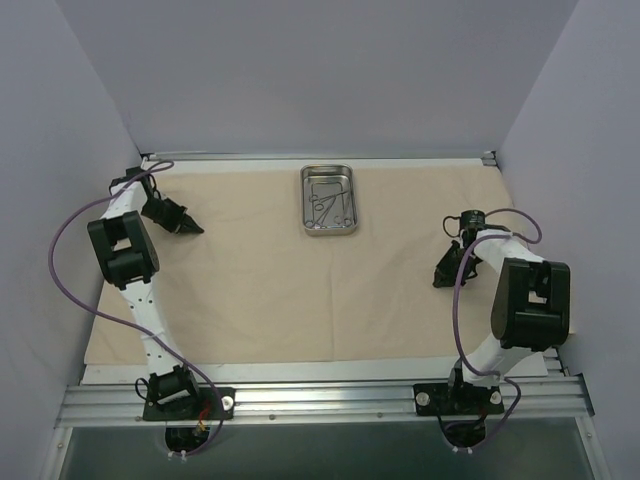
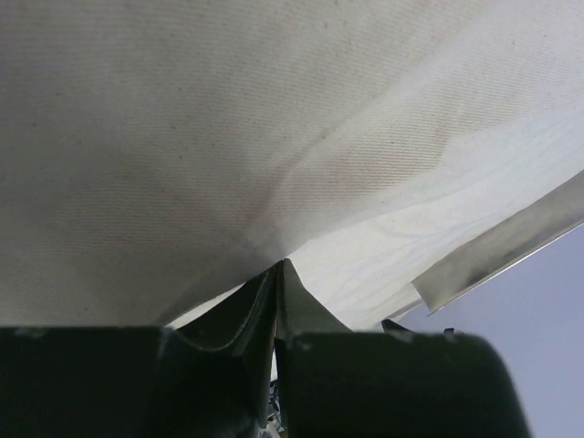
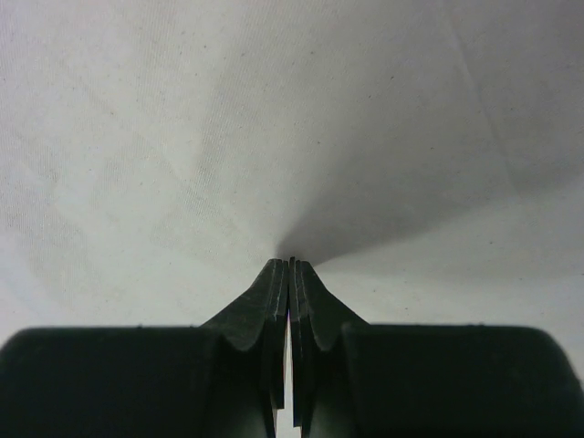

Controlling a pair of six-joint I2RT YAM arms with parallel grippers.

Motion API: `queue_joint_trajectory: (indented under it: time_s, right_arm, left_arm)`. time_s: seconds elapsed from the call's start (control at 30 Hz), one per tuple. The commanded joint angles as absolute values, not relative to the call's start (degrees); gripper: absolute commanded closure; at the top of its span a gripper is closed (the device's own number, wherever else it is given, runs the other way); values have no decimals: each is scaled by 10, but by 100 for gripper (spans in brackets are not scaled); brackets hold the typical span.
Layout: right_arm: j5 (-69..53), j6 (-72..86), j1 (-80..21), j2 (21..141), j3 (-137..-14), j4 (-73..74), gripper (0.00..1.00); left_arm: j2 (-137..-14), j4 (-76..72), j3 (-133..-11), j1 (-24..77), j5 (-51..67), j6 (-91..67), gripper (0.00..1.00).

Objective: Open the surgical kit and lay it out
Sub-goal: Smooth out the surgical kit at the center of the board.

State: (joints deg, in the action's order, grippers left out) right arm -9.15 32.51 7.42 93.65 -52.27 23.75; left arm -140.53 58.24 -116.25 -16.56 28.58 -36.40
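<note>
Pinching large beige cloth wrap (image 1: pixel 260 280) at frame's sides, left tool (image 1: pixel 196 230), right tool (image 1: pixel 439 283) clamp fabric, likely smoothing it around shiny rectangular steel tray (image 1: pixel 305 200).

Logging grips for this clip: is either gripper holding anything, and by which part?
Right gripper looks shut on a pinched pucker of the cloth wrap, on its right side. Left gripper meets a crease; hold cannot be told.
</note>
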Motion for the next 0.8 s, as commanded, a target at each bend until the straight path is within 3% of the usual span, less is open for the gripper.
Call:
queue_joint_trajectory:
  time_s: [0.0, 0.13, 0.33, 0.47, 0.57, 0.77]
  right_arm:
    - [-92, 345, 91, 934, -537, 258, 100]
    - [-81, 327, 143, 929, -515, 264, 100]
    - [-11, 301, 141, 927, -544, 275, 100]
    - [-8, 325, 70, 983, -524, 220, 100]
    - [-106, 372, 30, 1035, -497, 131, 100]
    - [-117, 391, -77, 1086, -582, 142, 100]
  left_arm:
    - [-1432, 556, -1172, -176, 236, -353, 89]
    - [-1429, 557, -1172, -178, 237, -352, 89]
    - [-1419, 552, -1159, -177, 243, -348, 89]
    - [-1418, 540, -1149, -177, 252, -352, 89]
    - [-1419, 543, -1150, -178, 252, -347, 89]
    - [-1417, 545, -1143, -183, 251, -342, 89]
